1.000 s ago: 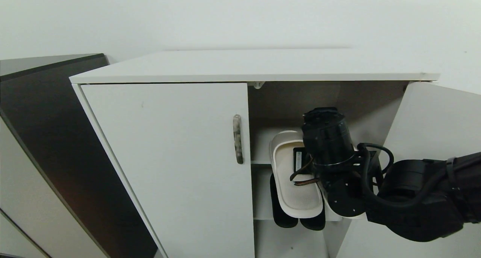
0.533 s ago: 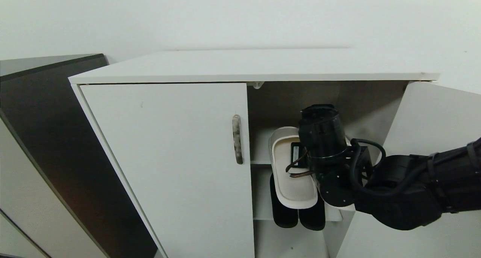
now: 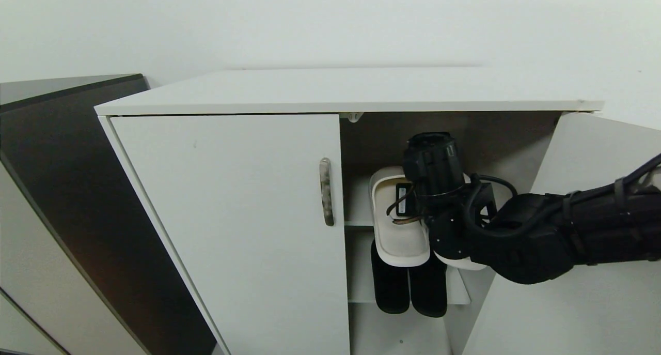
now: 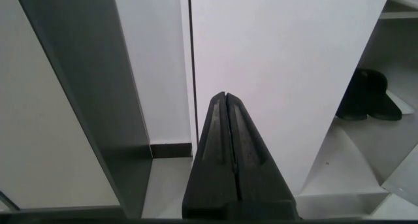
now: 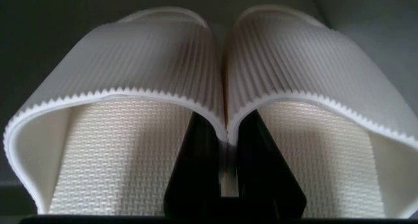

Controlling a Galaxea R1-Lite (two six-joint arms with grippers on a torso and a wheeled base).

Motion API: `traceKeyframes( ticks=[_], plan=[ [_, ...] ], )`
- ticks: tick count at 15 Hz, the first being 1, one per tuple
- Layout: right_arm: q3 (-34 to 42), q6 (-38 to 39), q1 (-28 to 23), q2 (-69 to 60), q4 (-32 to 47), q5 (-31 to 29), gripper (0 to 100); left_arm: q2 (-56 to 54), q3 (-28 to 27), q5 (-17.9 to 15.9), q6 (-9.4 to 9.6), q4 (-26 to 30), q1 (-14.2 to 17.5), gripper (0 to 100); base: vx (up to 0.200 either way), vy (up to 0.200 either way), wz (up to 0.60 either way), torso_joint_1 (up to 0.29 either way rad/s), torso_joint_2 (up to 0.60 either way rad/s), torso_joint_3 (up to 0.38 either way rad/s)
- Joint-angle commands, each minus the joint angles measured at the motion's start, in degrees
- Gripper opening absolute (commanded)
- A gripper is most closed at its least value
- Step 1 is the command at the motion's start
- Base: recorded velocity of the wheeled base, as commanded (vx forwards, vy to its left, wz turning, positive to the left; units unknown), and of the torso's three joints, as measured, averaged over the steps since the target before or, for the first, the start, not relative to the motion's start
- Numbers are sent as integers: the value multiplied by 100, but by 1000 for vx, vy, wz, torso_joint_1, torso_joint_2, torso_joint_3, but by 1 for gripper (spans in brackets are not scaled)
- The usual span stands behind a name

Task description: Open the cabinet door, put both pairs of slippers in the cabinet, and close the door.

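White slippers (image 3: pixel 400 238) in right gripper (image 5: pixel 227 165)

Ribbed white slippers (image 3: pixel 402 241); black slippers (image 3: pixel 391 289)

Of the white slippers (image 3: pixel 400 236), one is largely hidden by the arm (image 3: pixel 547 236); the black slippers (image 3: pixel 391 293) are partly covered by them.

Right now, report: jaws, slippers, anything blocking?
Right jaws shut on white slippers, held at upper shelf inside cabinet. Left jaws shut, empty, by closed left door. Black slippers on lower shelf. Right door open, nothing blocking.
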Motion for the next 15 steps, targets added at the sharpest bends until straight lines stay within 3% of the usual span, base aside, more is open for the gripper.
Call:
traceKeyframes(
  ticks=[1, 15],
  plan=[
    [-178, 1, -68, 206, -6, 13, 0, -1, 0, 1, 0, 0, -1, 0, 0, 0, 0, 0, 0, 0],
    [-1145, -96, -516, 707, 425, 356, 0, -1, 0, 1, -9, 0, -1, 0, 0, 0, 0, 0, 0, 0]
  ],
)
